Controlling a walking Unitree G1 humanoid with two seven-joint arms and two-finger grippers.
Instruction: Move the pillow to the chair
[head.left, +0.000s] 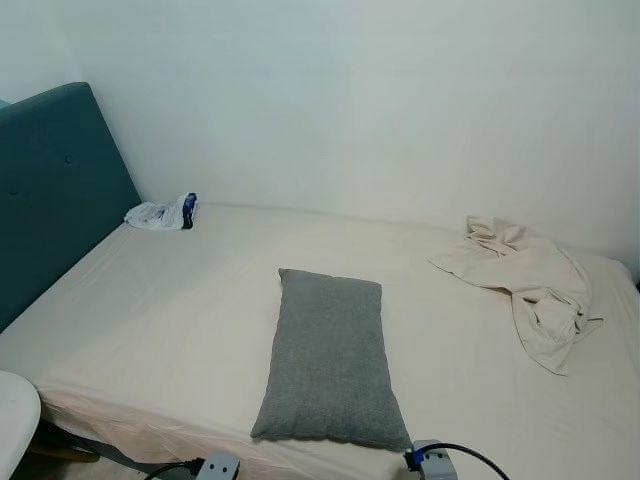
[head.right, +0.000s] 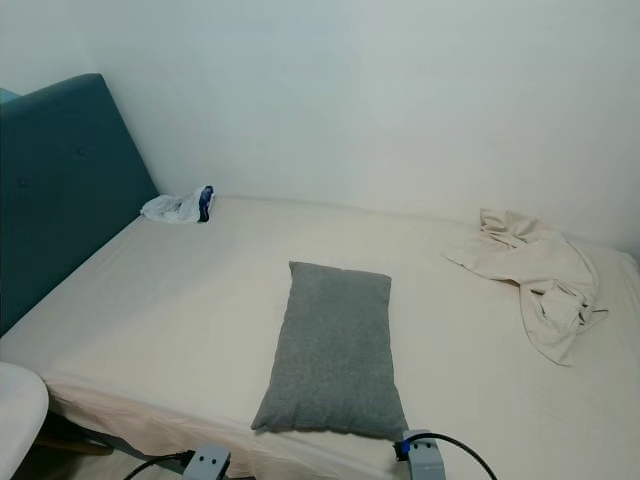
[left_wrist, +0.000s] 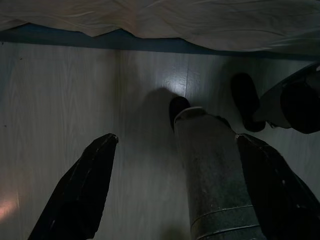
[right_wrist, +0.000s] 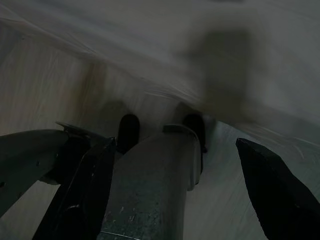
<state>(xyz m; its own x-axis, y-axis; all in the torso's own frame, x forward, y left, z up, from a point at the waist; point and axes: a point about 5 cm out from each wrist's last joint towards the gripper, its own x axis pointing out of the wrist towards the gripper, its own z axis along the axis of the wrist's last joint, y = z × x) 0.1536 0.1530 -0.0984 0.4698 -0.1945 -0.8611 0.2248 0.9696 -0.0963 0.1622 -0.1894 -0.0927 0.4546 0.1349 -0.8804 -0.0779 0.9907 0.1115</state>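
Observation:
A grey rectangular pillow (head.left: 328, 358) lies flat on the cream bed (head.left: 170, 300), lengthwise, its near end close to the bed's front edge. A white rounded edge, maybe the chair (head.left: 15, 420), shows at the lower left corner. Both arms hang low in front of the bed. My left gripper (left_wrist: 176, 141) is open above the wooden floor (left_wrist: 60, 100) beside the hanging sheet. My right gripper (right_wrist: 175, 145) is open too, over the floor, with nothing between its fingers. Grey wrist blocks with cables (head.left: 432, 461) peek up just below the pillow.
A teal padded headboard (head.left: 50, 190) stands at the left. A crumpled cream cloth (head.left: 530, 285) lies at the bed's right side. A white plastic bag (head.left: 160, 213) sits in the far left corner against the white wall (head.left: 380, 100).

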